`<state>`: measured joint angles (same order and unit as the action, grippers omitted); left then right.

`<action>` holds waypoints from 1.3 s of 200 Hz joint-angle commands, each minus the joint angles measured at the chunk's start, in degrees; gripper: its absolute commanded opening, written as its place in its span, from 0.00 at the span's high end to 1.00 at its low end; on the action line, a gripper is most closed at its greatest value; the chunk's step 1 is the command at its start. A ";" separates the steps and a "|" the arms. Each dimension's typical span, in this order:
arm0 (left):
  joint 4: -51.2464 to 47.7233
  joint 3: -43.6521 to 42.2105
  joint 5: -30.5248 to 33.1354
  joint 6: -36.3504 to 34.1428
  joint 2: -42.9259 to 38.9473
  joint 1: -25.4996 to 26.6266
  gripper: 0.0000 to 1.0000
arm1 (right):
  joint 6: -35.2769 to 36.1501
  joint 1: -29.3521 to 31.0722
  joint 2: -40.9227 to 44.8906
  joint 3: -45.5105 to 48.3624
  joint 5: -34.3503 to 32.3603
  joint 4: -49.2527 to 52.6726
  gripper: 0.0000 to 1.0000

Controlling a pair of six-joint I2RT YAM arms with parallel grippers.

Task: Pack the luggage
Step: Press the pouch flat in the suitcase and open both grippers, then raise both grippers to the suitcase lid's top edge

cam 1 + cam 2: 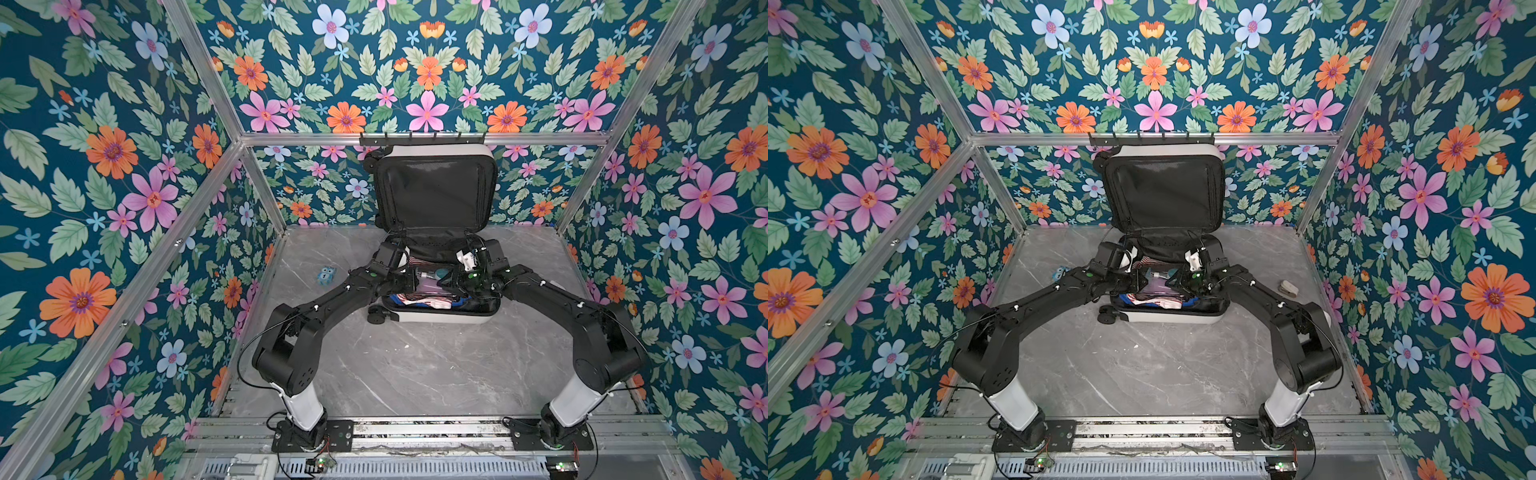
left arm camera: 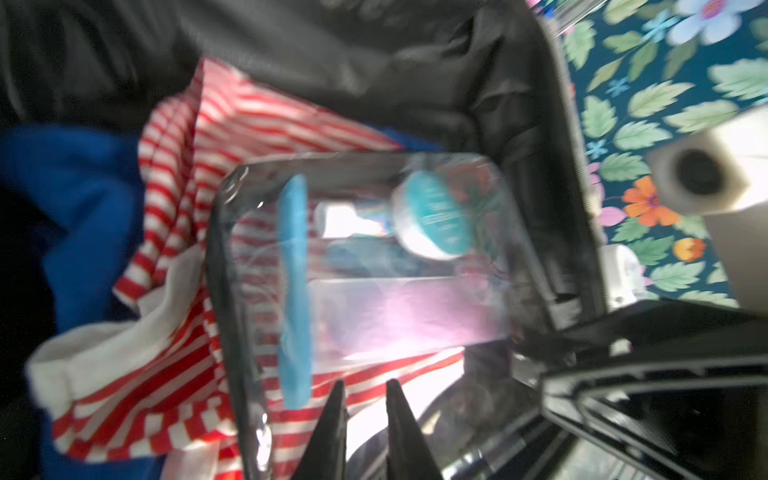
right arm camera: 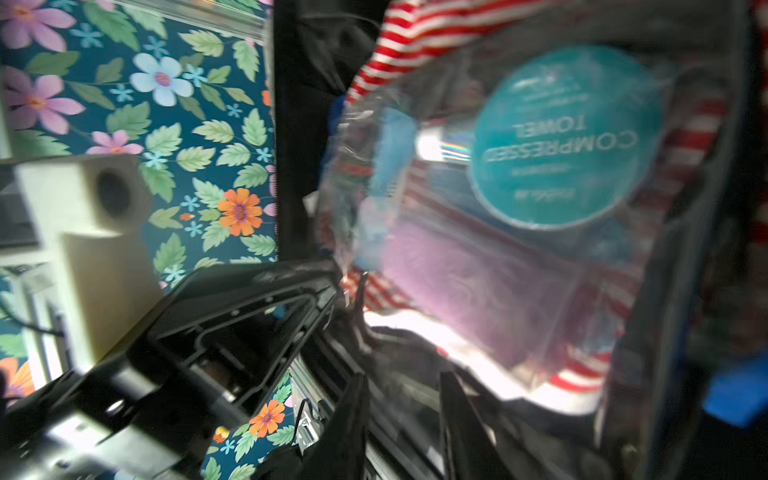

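- Your left gripper (image 2: 365,384) hangs low inside the luggage (image 1: 449,318), its jaws a narrow gap apart with nothing between them. The tips sit just short of the clear toiletry pouch (image 2: 374,270).
- Your right gripper (image 3: 405,382) faces it from the opposite end of the pouch (image 3: 498,232), jaws wider apart and also empty.
- The pouch lies on top of a red-and-white striped cloth (image 2: 187,187), with a blue garment (image 2: 83,187) beside and beneath it.
- The luggage lies open at the back of the marble table (image 1: 415,365). Its lid stands upright against the floral wall and its lower half is heaped with the load.
- Risks, as I judge them:
  - The two grippers are close together in a tight shell, so a careless retreat could knock them into each other.
  - A fingertip could snag the pouch film or the black lining and drag the pouch off the pile.
  - The heap may hold the lid off when you close it.
- Count:
  - Two arms, two grippers, one suitcase, one pouch.
  - In the pouch you can make out a teal compressed-towel puck (image 3: 565,137), a white tube (image 2: 345,220), a blue strip (image 2: 295,291) and a pink packet (image 2: 407,320).
  - Outside the case in the top views are one blue owl figure (image 1: 326,275) and one small grey object (image 1: 1289,286), too small to name.
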<state>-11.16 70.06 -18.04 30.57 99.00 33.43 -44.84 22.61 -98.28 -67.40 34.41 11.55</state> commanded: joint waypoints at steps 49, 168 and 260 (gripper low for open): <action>4.75 -5.36 0.28 3.00 2.17 0.06 0.85 | -2.76 0.06 -4.02 6.20 0.13 -6.62 0.73; -3.08 5.88 5.77 -7.10 -8.60 -0.29 0.58 | 5.43 -1.54 9.25 -4.05 -5.42 6.65 0.31; 3.39 17.47 25.06 -19.69 -14.22 -3.20 0.01 | 15.68 -12.15 14.79 -23.42 -14.48 13.91 0.03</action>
<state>-12.75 86.52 -2.76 15.84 84.62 30.37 -33.71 11.25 -83.92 -89.08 23.00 25.15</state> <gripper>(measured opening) 0.994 0.959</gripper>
